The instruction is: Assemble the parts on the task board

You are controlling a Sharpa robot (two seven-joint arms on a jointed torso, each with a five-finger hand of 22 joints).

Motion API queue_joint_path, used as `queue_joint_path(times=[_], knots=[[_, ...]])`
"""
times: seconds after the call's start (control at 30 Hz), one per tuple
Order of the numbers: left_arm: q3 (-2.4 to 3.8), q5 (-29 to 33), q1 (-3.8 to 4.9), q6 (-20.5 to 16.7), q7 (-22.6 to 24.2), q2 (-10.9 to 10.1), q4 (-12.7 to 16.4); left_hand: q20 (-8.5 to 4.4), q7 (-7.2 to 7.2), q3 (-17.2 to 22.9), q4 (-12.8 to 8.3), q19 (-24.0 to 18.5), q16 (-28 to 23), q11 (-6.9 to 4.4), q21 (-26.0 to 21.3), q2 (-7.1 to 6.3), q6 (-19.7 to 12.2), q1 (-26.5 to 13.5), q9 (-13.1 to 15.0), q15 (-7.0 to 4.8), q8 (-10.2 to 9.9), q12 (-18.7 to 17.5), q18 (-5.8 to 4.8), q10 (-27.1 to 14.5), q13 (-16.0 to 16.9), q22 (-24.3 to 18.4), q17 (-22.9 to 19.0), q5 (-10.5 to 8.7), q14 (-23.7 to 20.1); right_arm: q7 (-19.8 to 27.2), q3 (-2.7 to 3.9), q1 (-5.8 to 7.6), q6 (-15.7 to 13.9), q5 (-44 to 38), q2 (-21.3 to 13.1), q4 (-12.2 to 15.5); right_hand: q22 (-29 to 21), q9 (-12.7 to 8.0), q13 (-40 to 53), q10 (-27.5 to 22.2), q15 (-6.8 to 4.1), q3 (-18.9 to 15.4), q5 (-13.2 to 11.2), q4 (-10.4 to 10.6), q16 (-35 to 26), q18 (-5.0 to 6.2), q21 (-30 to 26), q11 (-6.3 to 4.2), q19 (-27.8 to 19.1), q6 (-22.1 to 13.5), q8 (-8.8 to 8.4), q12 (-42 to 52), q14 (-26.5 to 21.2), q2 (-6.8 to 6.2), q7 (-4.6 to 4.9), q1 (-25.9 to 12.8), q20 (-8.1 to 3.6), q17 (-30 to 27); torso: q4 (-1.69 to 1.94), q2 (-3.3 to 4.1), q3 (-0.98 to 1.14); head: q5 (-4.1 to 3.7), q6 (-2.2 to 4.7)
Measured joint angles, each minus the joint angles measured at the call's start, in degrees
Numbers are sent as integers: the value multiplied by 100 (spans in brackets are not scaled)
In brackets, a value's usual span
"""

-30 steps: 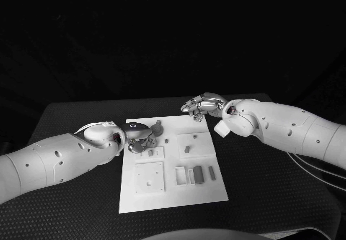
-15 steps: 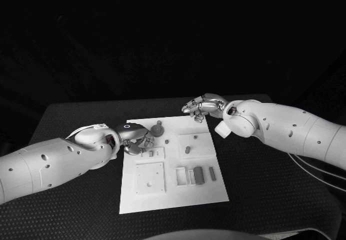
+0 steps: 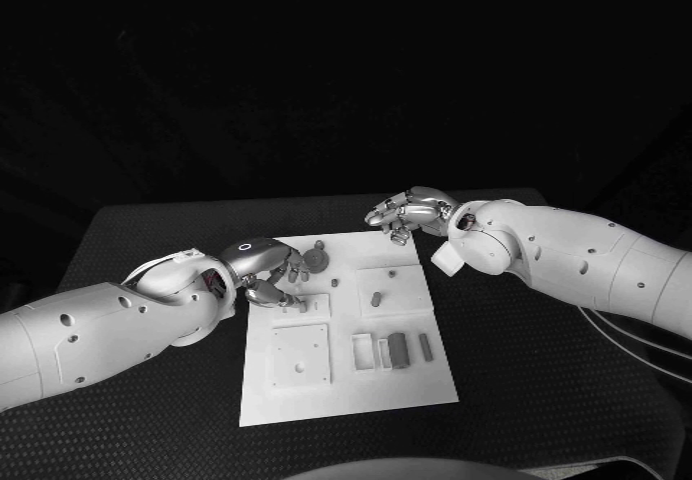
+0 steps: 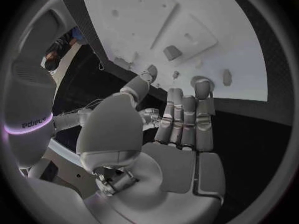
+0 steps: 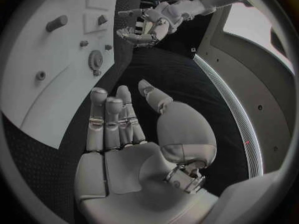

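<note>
Left hand (image 3: 264, 268) sits over the task board (image 3: 346, 400) at its left edge, about 10 o'clock from board centre. Fingers straight and side by side in the left wrist view, thumb apart, nothing in the palm: released, holding nothing.

Board lies mid-table on the black table (image 3: 144, 420), long side running away from the robot. Round gear-like part (image 3: 316, 259) at the board's 11 o'clock, just beside the left hand's fingertips; contact can't be told. Small peg part (image 3: 375, 297) stands in a raised square near board centre. Square plate (image 3: 300, 355) with holes at 8 o'clock. Row of upright block parts (image 3: 392, 349) at 4 o'clock, close together.

Right hand (image 3: 405, 214) hovers at the board's far right corner, about 1 o'clock. Right wrist view shows the palm bare and the fingers extended, slightly bent, thumb apart: released, grasping nothing. Head view shows it apart from the parts.
</note>
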Motion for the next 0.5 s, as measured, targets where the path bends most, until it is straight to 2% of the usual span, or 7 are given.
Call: queue_joint_path(times=[0.03,0.1,0.2,0.5], knots=[[-10,-16,-3,-108,-77,-25,34,-15,-23,-40,22,48,25,4,0,-52,24,-52,18,-22,44,16,-1,36,0,0,0,0,23,0,0,0,0,0,-3,2,0,0,0,0,0,0,0,0,0,0,0,0,0,0,0,0,0,0,0,0,0,0,0,0,-1,2,0],[-14,-52,-25,-281,-200,-55,79,-48,-74,-142,28,182,93,-61,7,-153,81,-153,67,-69,163,81,-1,118,0,0,1,0,111,0,0,-1,0,0,-7,4,0,0,0,0,0,0,0,0,0,0,0,0,0,0,0,0,0,0,0,0,0,0,1,0,-3,5,-3],[-13,-117,-95,-513,-373,-76,127,-98,-104,-188,14,253,131,-115,29,-200,122,-200,118,-120,282,105,-3,173,0,0,10,0,169,0,0,-1,0,0,-11,4,0,0,0,0,0,0,0,0,0,0,0,0,0,0,0,0,0,0,-1,0,0,0,5,0,-3,19,-5],[-18,-355,-446,-1172,-750,-55,140,-169,-151,-252,-51,445,224,-188,89,-240,168,-173,192,-191,504,159,-21,286,-22,-1,42,0,315,0,0,-1,-4,0,-12,2,0,-5,-4,0,0,0,0,0,0,0,0,0,3,8,0,0,0,0,-9,0,-3,0,4,-1,-10,52,-12]])
